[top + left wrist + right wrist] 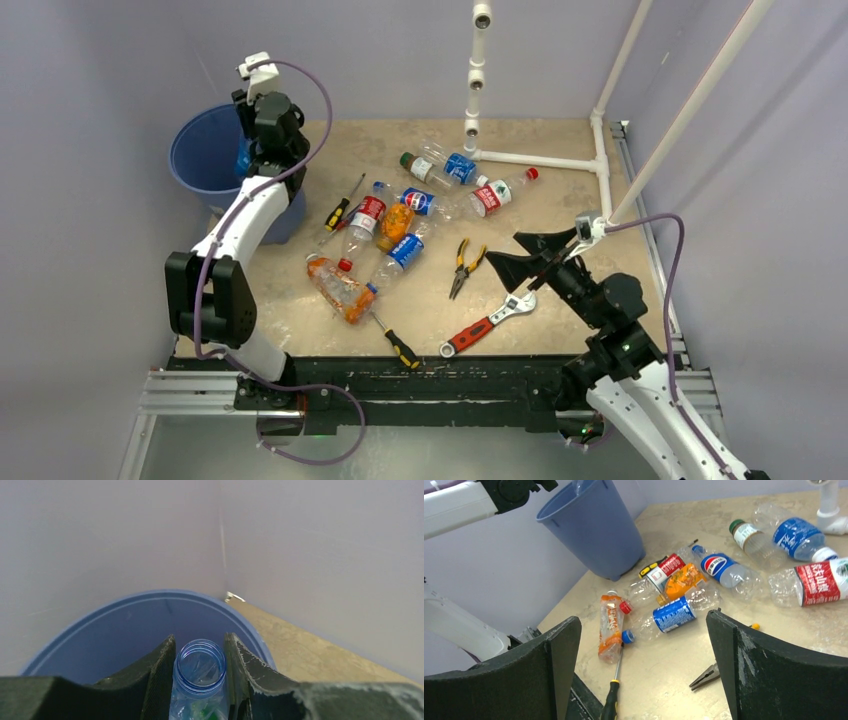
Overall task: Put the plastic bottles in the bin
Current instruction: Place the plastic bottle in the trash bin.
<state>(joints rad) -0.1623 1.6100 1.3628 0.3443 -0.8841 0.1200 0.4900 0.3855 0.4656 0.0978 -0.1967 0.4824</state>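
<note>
My left gripper [244,152] hangs over the blue bin [205,150], opening around a clear blue-tinted plastic bottle [200,680]. The bottle's open neck points out between the fingers above the bin's inside [125,630]. Several more plastic bottles lie in the middle of the table. Among them are an orange one [340,288], a blue-labelled one [405,250], a red-labelled one [490,195] and a green-capped one [415,167]. At the table's right, my right gripper [525,255] is open and holds nothing. It faces the bottle pile [674,612] from a distance.
Pliers [463,265], a red-handled wrench [490,325] and two screwdrivers [395,342] [340,208] lie among the bottles. A white pipe frame [545,160] stands at the back right. The bin [594,530] sits at the table's far left corner against the wall.
</note>
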